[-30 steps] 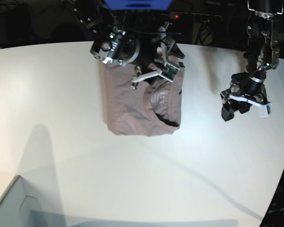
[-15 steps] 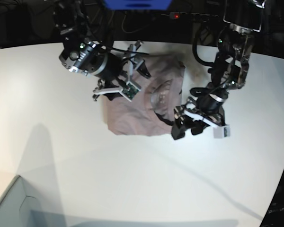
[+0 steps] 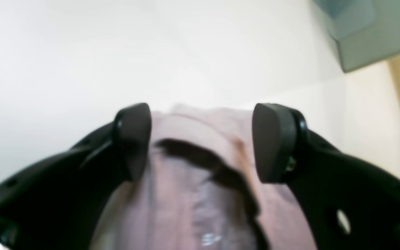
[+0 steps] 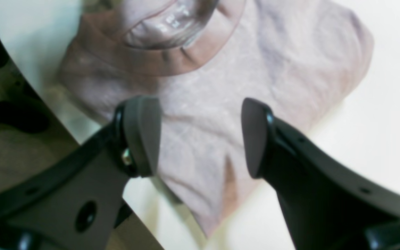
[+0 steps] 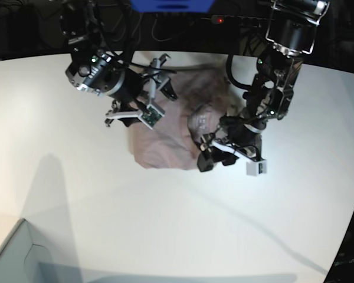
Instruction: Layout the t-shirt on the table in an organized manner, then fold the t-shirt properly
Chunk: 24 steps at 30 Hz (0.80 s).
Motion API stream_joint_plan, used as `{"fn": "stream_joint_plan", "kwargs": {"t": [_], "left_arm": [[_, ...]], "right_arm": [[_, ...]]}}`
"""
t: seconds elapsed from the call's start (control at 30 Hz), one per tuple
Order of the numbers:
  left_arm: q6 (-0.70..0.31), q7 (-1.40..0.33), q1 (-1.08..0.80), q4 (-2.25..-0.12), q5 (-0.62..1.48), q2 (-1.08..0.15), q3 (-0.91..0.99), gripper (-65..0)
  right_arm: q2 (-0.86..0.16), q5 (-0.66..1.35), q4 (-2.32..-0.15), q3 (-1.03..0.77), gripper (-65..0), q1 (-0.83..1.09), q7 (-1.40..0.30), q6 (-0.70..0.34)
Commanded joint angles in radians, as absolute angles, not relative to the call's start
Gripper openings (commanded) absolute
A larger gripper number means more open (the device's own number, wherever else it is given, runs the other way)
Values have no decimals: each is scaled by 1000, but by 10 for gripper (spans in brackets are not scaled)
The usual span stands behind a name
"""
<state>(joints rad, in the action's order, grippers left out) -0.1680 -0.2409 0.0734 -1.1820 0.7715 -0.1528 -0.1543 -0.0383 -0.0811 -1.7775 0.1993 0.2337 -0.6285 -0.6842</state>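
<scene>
- The t-shirt (image 5: 165,138) is coloured a dusty pink-brown, plain all over, with no pattern to be seen.
- Pale, shiny marks are seen inside its neck (image 4: 172,21).
- The table (image 5: 165,224) is coloured plain white.
- The left gripper (image 3: 200,142) is made of black, with dark grey pads (image 3: 273,142).
- The right gripper (image 4: 200,135) is made of black, with grey pads (image 4: 144,135).
- A grey box corner (image 5: 12,253) is seen at the table's edge.
</scene>
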Motion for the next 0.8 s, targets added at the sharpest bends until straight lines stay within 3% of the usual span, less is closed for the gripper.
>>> {"fn": "stream_joint_plan", "kwargs": {"t": [0.0,0.27,0.37,0.47,0.5,0.77], "left_arm": [[-180,-223,87,-1198,779,-142,-156,-215],[-180,-225,99,-1196,777,-124,-162,-237],[-180,-220,99,-1179,782,-124,-159,-384],[-180,-222,113,-1155,786,-124,-156,-610],[-179,-225,117,-1155,786,-124,-156,-650],[-179,-225,114,-1250,788,-159,-154,-650]], "right_arm": [[-36,-67,-1793,200,-281,228,-607,-698],[-39,-68,-1793,200,-281,225,-608,-698],[-51,-67,-1793,200,-281,225,-608,-698],[-51,-67,-1793,200,-281,223,-608,-698],[-51,-68,-1793,200,-281,223,-608,-698],[-51,-68,-1791,200,-281,223,-608,-698]]}}
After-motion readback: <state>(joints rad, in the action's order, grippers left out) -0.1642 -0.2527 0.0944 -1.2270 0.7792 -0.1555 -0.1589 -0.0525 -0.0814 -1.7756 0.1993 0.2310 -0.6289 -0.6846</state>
